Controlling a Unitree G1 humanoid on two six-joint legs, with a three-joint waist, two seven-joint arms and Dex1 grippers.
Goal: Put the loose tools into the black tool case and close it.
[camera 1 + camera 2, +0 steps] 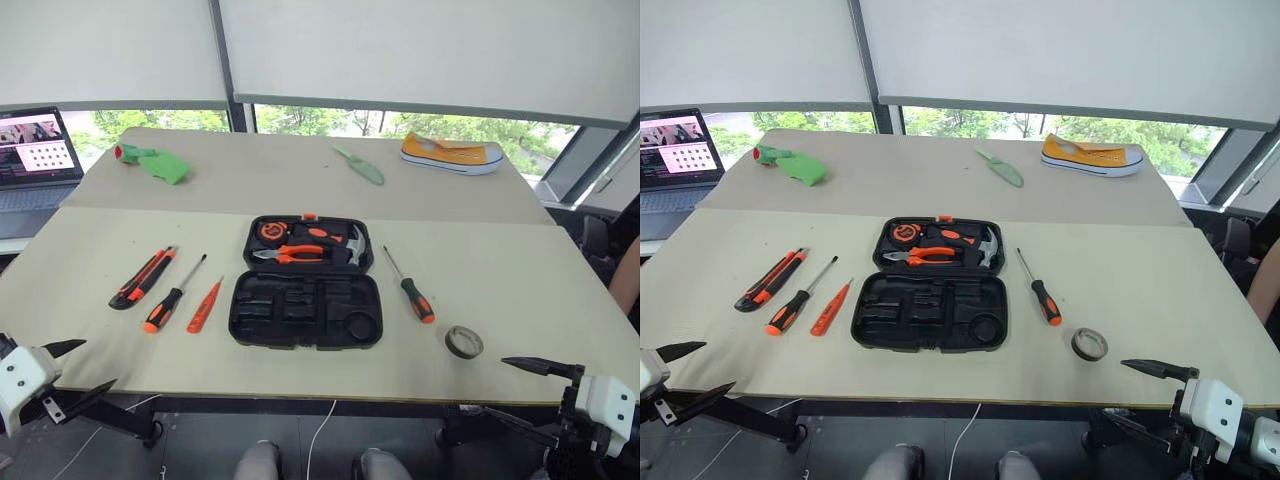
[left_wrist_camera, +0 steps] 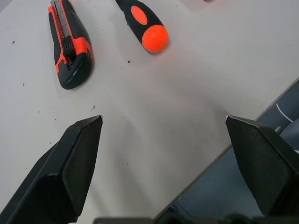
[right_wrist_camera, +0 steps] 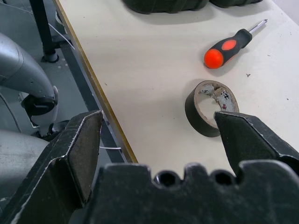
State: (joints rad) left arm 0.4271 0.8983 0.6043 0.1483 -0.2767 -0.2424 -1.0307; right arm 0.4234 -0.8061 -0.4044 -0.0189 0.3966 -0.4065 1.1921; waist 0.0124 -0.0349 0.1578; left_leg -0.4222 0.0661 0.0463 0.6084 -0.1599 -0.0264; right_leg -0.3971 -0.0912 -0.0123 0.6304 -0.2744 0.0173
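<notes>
Flat black moulded tool case, open

1 case, 1 knife, 3 screwdrivers, 1 tape roll, 1 trowel, 1 shoe.

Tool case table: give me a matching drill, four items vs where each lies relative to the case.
Items:
1. utility knife
2. tape roll
3. black tool case
4. green trowel

Places:
A. open, mid-table
B. far table, beyond the case
C. leftmost of the tools left of the case
D. right of the case, near the front edge

Pairs: 1-C, 2-D, 3-A, 4-B
</notes>
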